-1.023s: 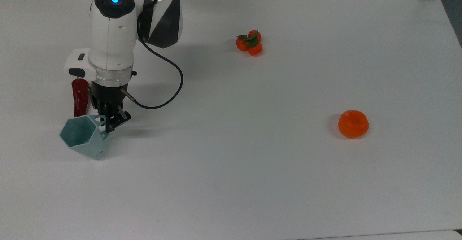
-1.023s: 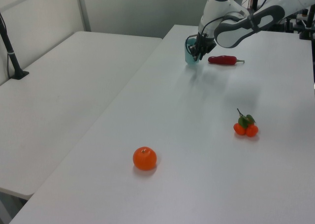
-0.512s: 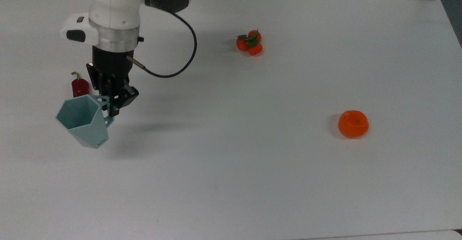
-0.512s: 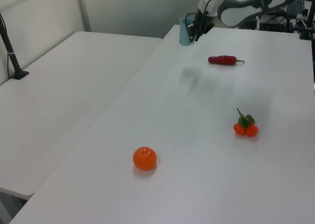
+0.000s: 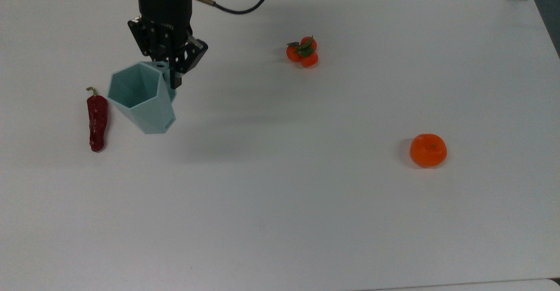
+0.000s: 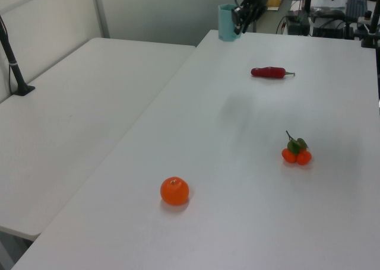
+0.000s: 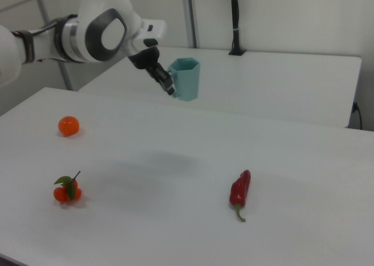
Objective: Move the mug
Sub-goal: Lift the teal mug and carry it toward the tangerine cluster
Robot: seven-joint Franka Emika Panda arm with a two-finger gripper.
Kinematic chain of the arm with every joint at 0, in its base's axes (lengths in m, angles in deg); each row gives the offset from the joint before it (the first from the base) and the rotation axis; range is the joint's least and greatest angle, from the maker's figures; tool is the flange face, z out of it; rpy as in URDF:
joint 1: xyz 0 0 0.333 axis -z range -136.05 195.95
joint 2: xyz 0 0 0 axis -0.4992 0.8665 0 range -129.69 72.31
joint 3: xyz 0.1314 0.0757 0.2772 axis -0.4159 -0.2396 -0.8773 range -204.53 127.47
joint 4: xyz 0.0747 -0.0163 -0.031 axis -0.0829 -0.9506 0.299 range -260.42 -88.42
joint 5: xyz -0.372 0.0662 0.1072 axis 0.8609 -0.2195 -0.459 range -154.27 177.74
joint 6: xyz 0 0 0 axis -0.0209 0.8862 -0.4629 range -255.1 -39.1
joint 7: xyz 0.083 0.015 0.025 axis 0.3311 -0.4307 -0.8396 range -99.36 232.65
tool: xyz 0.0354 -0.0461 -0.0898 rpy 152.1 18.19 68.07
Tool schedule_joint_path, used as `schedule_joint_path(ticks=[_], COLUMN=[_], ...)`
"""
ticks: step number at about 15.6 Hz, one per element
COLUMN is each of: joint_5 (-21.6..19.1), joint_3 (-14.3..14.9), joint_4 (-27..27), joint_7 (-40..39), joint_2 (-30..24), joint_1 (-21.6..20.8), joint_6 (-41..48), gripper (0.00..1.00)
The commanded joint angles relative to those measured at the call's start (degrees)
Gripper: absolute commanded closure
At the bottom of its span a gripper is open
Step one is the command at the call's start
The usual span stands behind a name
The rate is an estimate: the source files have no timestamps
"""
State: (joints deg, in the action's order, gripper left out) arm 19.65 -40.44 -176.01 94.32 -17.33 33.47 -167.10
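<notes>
The gripper is clamping the mug by its handle, now lifted well above the tabletop from beside the chili, indicating transport is under way.

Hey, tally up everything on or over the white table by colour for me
Teal: 1, the mug, held in the gripper
Red: 1, the chili pepper
Orange: 2, the single mandarin and the leafy cluster of small oranges
Total: 4
</notes>
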Motion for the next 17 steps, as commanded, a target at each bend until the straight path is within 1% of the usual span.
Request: schedule_joint_path(ticks=[1,3,6,10,13,14,17], joint_5=[-5.36,-7.56,-8.19,-8.19,-8.27,-8.27,-8.01], joint_3=[-1.16,-1.42,-1.51,-1.42,-1.34,-1.34,-1.34], joint_4=[-7.28,-10.96,-19.04,-27.84,-30.84,-31.80,-37.42], joint_7=[-14.89,-21.93,-31.68,-37.94,-41.91,-42.26,-42.35], joint_2=[-7.66,-10.47,-15.91,-19.44,-19.19,-19.01,-19.01], joint_1=[-0.09,-0.09,-0.27,-0.27,-0.10,-0.01,-0.01], joint_6=[6.83,8.95,10.62,10.28,9.67,7.93,0.46], gripper=[1.00,1.00,1.00,1.00,1.00,1.00,1.00])
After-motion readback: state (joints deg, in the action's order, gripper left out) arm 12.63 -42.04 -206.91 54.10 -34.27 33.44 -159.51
